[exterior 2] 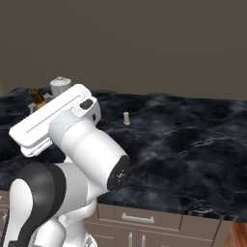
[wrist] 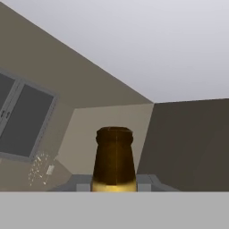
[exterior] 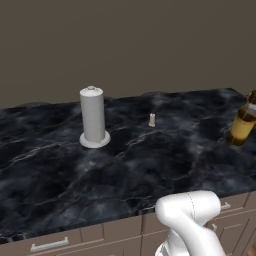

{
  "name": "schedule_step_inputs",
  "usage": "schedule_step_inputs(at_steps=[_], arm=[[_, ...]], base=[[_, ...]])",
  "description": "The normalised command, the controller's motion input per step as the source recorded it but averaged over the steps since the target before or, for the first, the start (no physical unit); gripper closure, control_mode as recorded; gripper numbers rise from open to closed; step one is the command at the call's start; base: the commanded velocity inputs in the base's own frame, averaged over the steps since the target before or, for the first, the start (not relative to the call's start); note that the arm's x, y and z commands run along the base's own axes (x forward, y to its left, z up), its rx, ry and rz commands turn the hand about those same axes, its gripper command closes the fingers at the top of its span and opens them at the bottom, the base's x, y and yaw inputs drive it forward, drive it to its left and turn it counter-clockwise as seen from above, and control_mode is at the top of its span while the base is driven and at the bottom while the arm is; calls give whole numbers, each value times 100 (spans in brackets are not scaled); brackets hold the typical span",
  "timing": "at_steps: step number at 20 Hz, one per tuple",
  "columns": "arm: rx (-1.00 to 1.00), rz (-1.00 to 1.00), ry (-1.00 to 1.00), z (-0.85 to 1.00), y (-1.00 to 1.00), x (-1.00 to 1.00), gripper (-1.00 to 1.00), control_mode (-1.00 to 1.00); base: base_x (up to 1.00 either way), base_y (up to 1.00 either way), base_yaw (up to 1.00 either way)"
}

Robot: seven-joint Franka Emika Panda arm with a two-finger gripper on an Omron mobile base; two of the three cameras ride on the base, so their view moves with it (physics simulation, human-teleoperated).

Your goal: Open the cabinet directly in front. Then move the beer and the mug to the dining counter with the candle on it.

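The tabletop (exterior: 150,165) spread black and veined ahead, a tall grey cylinder (exterior: 93,117) standing left of the tiny candle (exterior: 152,120). The beer (exterior: 243,124) sat tilted at the top's right edge, apparently low over it; its neck rose between the end effector's (wrist: 114,182) fingers, clenched on it. This looked like the delivery step; next, lower it upright, then release.

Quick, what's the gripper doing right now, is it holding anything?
Gripper: closed on the beer bottle, gripping it at the neck, above the dining counter.
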Motion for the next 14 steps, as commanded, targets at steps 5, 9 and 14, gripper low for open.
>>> schedule_step_inputs(at_steps=[5,9,14], arm=[[0,0,10,-20,-2,40,100,-100],[3,0,14,-19,-11,37,100,-100],[4,0,17,-26,-14,31,100,-100]], base=[[0,0,0],[0,0,0],[0,0,0]])
